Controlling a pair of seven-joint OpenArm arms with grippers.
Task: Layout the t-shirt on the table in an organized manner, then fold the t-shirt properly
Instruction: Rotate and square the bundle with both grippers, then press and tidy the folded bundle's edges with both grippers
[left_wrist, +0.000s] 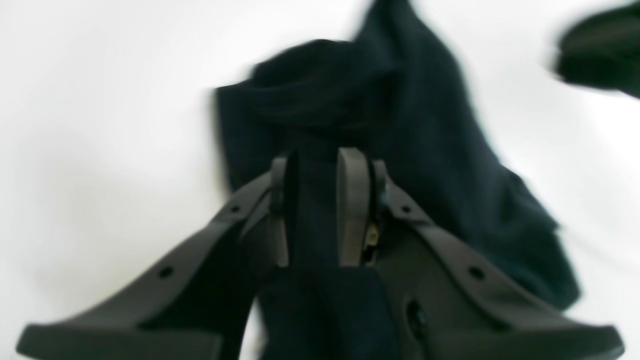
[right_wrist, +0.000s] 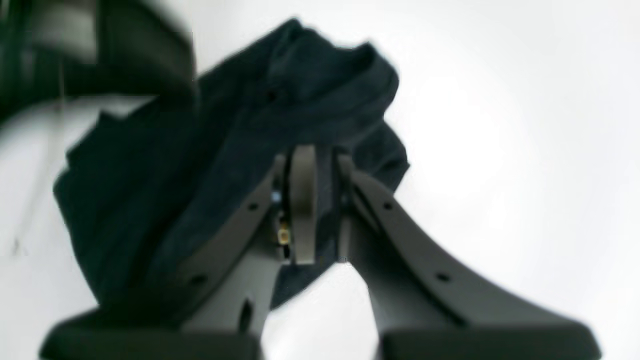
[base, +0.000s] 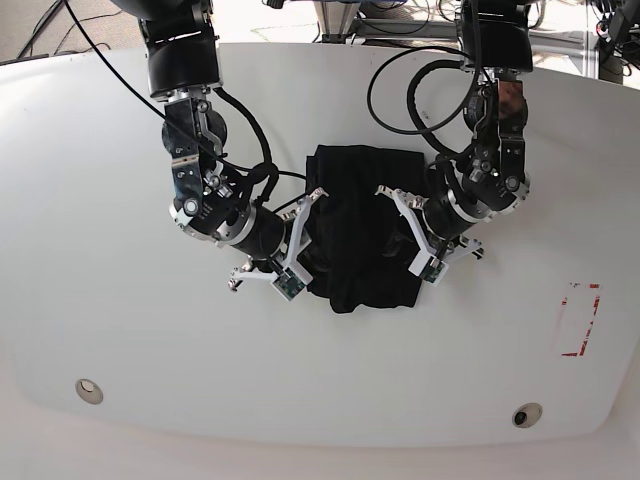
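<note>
The black t-shirt (base: 358, 235) hangs between my two grippers over the middle of the white table (base: 120, 320). In the base view my left gripper (base: 385, 192) comes in from the right and my right gripper (base: 315, 196) from the left, both at the t-shirt's lower half. The left wrist view shows my left gripper (left_wrist: 320, 162) shut on a fold of t-shirt (left_wrist: 415, 125) that runs between its fingers. In the right wrist view my right gripper (right_wrist: 317, 155) is likewise shut on dark t-shirt (right_wrist: 150, 175) cloth. Both wrist views are blurred.
A red tape mark (base: 580, 320) sits near the table's right edge. Two small round holes (base: 88, 390) (base: 525, 414) lie near the front edge. Black cables (base: 420, 80) loop over the table behind the arms. The other arm shows as a dark blur (left_wrist: 600, 47) in each wrist view.
</note>
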